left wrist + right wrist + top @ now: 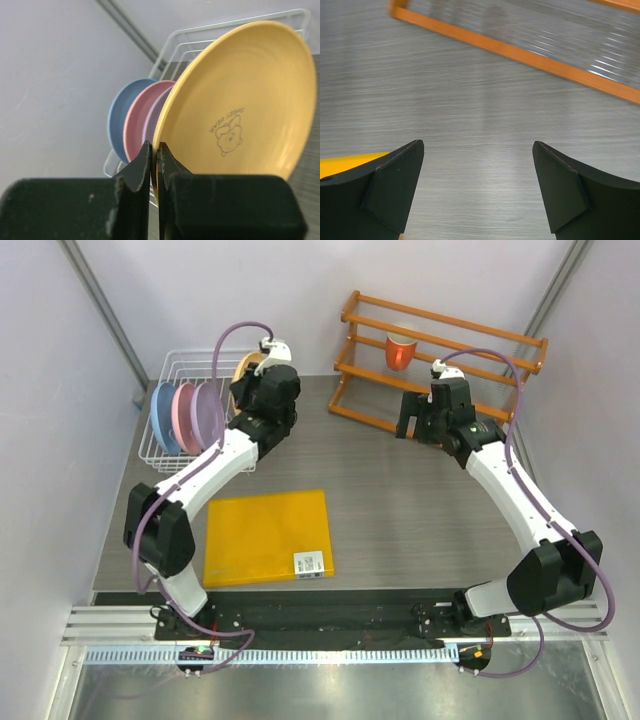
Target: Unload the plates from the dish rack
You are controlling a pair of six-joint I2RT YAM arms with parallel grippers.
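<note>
Presently, the orange-yellow plate (240, 100) is clamped at its lower rim by the left gripper (154, 150), at the dish rack (178, 368) in the far left corner of the counter (400, 500). A straight upward lift is advised, so that the lilac plate (153, 119) just beside it is not dragged. The right gripper (477, 145) is held apart over the counter toward the far right corner.

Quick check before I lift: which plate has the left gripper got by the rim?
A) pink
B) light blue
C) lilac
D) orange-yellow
D: the left wrist view shows the left gripper pinched shut on the lower rim of the orange-yellow plate.
</note>
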